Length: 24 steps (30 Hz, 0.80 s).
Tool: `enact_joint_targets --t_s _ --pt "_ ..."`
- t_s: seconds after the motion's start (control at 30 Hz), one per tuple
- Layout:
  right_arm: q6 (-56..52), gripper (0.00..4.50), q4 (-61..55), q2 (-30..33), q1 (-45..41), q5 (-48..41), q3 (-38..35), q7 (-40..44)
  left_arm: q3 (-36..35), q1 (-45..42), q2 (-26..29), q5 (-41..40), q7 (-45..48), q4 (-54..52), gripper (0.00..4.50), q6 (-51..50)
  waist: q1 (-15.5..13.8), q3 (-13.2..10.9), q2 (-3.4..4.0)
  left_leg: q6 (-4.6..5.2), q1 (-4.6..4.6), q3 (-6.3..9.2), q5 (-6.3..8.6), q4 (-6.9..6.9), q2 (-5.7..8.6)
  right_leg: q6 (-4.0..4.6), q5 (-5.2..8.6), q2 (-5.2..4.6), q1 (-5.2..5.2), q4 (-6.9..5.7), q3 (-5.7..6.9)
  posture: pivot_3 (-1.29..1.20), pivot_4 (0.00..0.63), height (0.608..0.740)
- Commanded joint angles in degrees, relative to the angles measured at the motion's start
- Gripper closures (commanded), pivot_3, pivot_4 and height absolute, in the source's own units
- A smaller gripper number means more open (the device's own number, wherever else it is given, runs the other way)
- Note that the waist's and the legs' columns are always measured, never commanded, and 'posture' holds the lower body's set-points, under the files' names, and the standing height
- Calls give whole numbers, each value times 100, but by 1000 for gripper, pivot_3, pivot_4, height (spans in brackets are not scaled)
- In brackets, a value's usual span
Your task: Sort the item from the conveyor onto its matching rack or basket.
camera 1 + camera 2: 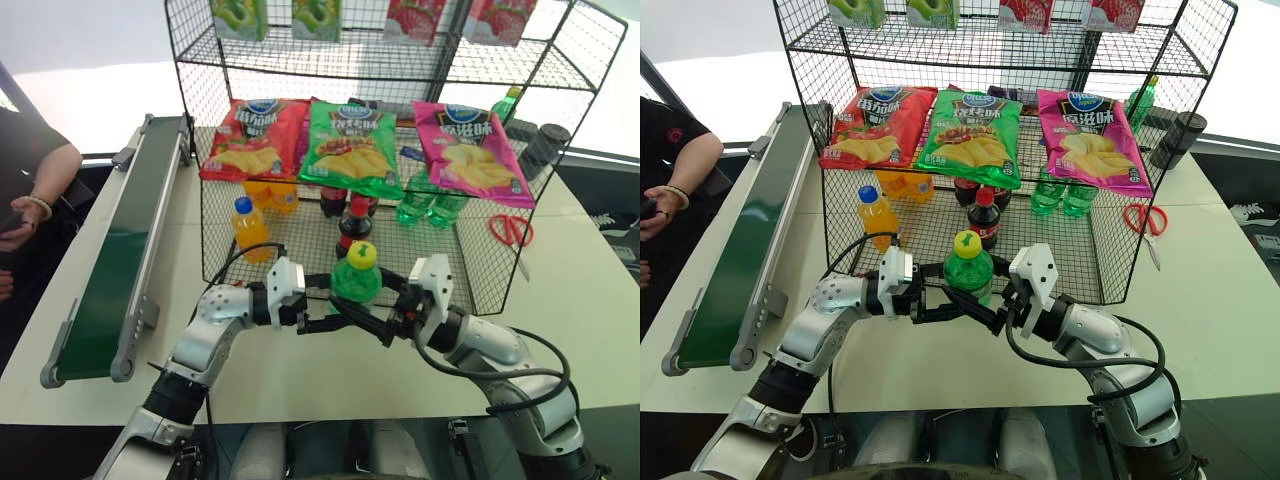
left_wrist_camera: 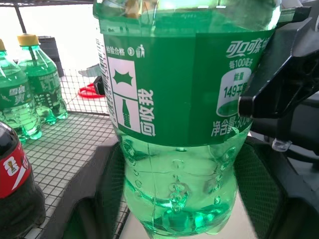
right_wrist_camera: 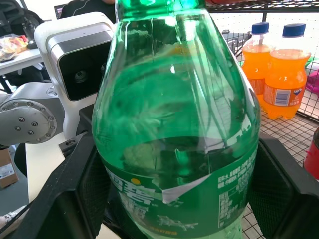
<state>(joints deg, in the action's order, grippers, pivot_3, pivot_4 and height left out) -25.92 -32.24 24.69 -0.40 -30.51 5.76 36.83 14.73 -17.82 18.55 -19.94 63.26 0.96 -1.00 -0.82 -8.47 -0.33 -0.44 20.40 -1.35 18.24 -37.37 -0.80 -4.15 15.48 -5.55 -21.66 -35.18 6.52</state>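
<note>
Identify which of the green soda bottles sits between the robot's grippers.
The yellow-capped green bottle at the rack's open front, between both grippers. The other green bottles stand farther back on the mesh tray, under the pink chip bag.

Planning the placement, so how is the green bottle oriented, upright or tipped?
Upright: the green bottle stands with its yellow cap on top.

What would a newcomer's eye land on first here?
The green soda bottle with its yellow cap, held up between both grippers in front of the black wire rack; the right gripper is clamped on it. Next, three bright chip bags on the rack's middle shelf, and the empty green conveyor to the left.
</note>
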Motion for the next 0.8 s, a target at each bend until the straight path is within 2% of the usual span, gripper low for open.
enact_joint_targets --t_s 0.03,0.23,0.47,0.8 --pt "289 1390 -85 -37 -58 39 -199 -30 -111 -95 21 179 -220 -22 53 125 -3 0 0 0 0 0 0 0 0 0 0 0 0 0 0 0 150 729" --pt "867 1390 532 3 15 710 -916 -597 -305 230 305 346 -569 -6 53 -24 2 0 0 0 -1 0 0 0 1 0 0 0 1 -1 0 0 150 729" --pt "1766 1390 1852 -495 -47 1440 -1582 -1635 -568 509 -37 130 -1285 -550 53 -265 -1 0 2 -1 -1 -2 -1 0 2 -1 0 -3 1 -1 0 0 150 729" --pt "2800 1390 4030 -913 -1064 1829 -1824 -2308 -411 673 -182 59 -1597 -1294 53 -725 23 -7 26 -3 -6 -8 -2 1 -3 -1 0 2 -1 -9 -6 0 150 729"
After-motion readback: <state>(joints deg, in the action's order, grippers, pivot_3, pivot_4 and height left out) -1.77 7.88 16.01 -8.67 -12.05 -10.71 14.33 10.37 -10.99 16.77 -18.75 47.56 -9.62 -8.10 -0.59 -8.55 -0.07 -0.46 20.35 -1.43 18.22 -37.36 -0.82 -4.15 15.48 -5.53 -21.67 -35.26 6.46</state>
